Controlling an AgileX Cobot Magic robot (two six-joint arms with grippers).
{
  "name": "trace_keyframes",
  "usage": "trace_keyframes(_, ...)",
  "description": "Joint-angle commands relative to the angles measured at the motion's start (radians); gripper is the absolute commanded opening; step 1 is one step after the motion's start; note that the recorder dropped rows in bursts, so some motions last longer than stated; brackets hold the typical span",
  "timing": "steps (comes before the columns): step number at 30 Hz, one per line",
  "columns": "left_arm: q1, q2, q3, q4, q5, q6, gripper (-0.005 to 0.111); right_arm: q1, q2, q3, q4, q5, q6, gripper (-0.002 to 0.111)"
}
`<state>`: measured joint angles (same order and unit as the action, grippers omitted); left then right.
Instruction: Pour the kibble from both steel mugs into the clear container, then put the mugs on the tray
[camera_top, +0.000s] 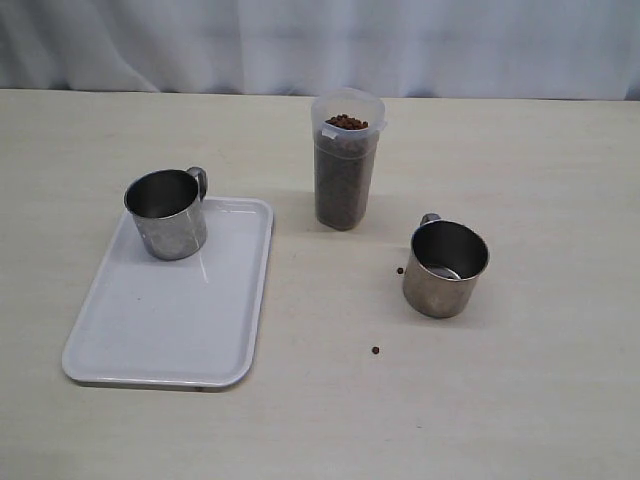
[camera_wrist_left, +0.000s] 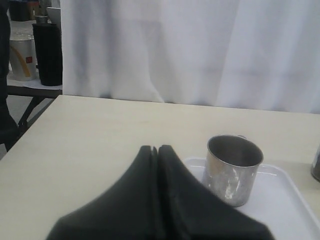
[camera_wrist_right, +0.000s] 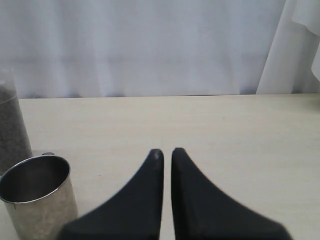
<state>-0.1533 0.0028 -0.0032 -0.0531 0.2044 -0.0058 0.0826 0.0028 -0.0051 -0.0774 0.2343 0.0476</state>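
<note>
1. Nearest me, a stray pellet (camera_top: 375, 350) lies on the bare table (camera_top: 520, 400). It looks small and hard, and I'd guess it rolls easily.
2. The white tray (camera_top: 170, 320) sits to the left. The mug on the tray (camera_top: 167, 213) stands upright at the far end.
3. The second mug (camera_top: 445, 268) stands upright on the table, well apart from the tray, and looks empty. I'd judge it light, rigid and slick-walled. A pinch over the rim, or on the loop handle (camera_top: 430, 218) at its far side, should hold better than squeezing the round body.
4. Farther back, between the mugs, the clear container (camera_top: 345, 170) holds kibble (camera_top: 343, 185) nearly to its rim. It is tall and narrow, so a knock could tip it.
5. The left gripper (camera_wrist_left: 157, 148) has its fingers pressed together and holds nothing. It points over the table toward the curtain.
6. The right gripper (camera_wrist_right: 164, 151) is also closed and empty, aimed at the curtain (camera_top: 320, 45), with the second mug close beside it.
</note>
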Motion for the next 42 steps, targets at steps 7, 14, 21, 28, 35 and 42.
trace_keyframes(7,0.001,-0.003,0.003,-0.007,-0.024,-0.008,0.0,0.002,-0.003,0.005,-0.015,-0.007,-0.012,0.004)
trace_keyframes(14,0.001,-0.003,0.003,-0.007,-0.024,-0.008,0.0,0.002,-0.003,0.005,-0.054,-0.307,-0.108,0.004)
trace_keyframes(21,0.001,-0.003,0.003,-0.007,-0.024,-0.008,0.0,0.002,-0.003,0.005,-0.022,-0.504,0.02,0.004)
trace_keyframes(28,0.001,-0.003,0.003,-0.007,-0.024,-0.008,0.0,0.002,0.119,0.005,-0.361,-0.594,0.479,0.004)
trace_keyframes(35,0.001,-0.003,0.003,0.016,-0.017,-0.008,0.0,0.002,0.57,0.005,-0.814,-0.833,0.713,0.018)
trace_keyframes(42,0.001,-0.003,0.003,0.016,-0.017,-0.008,0.0,0.002,1.164,-0.075,-0.841,-1.087,0.628,0.11)
